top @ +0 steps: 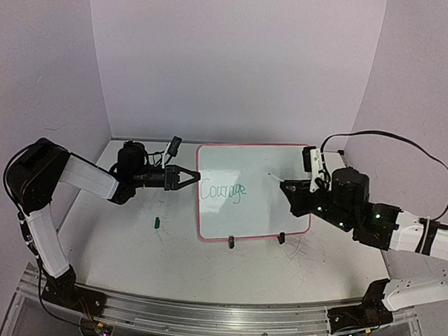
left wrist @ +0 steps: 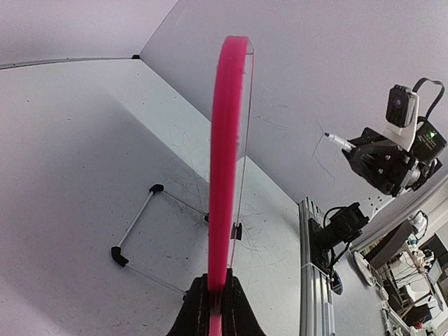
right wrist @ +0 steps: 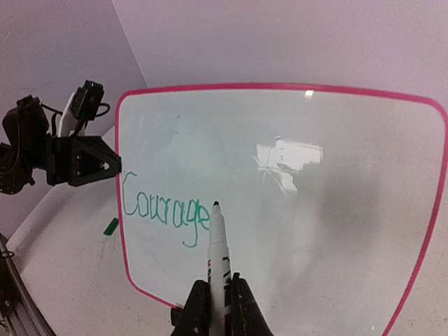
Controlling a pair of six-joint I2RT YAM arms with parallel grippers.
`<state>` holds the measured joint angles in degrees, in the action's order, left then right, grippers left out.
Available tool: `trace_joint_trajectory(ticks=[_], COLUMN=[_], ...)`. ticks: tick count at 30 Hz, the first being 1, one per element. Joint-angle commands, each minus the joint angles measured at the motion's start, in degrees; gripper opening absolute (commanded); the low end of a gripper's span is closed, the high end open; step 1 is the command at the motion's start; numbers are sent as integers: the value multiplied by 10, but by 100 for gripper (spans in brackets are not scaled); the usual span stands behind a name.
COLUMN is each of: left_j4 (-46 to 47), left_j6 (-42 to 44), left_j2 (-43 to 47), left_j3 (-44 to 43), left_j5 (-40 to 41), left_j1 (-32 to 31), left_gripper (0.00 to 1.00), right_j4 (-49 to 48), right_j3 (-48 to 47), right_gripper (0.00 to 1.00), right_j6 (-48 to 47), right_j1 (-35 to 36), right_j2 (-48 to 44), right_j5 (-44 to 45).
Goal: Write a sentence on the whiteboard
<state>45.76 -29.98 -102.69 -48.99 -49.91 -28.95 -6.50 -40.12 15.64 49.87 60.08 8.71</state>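
Showing green "Courage" (right wrist: 164,210): whiteboard (top: 274,211) clamped in left fingers (top: 185,177), marker (right wrist: 218,248) clamped in right fingers (right wrist: 198,311).

I've got the whiteboard (top: 274,207) glossy white inside a hot pink-red frame, and the sentence (top: 223,191) reads in teal-green line. The marker (right wrist: 218,255) shows a white barrel, a black tip and small red and black print. Left gripper (top: 194,177) black, right gripper (top: 288,187) black too. A small object (top: 156,223) is bright green on the white table (top: 130,268), which is hatched with fine grey scratches. The right arm (top: 407,234) is white and black with green lights. The walls (top: 236,64) are pale lilac.
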Motion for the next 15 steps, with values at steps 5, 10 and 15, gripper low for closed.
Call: trace_joint_trajectory(ticks=[5, 10, 15], left_j4=[9, 3, -14], left_j6=[0, -3, -3], left_j2=[20, 12, 4], left_j3=[-4, -7, -9], left_j5=[-28, -40, -42], left_j1=[-9, -10, -9], left_gripper=[0, 0, 0], right_j4=[17, 17, 14], right_j3=[-25, -31, -39], right_gripper=[0, 0, 0], right_j6=[-30, -49, -74], right_j1=[-10, -10, -10], right_j2=[23, 31, 42], right_j5=[11, 24, 28])
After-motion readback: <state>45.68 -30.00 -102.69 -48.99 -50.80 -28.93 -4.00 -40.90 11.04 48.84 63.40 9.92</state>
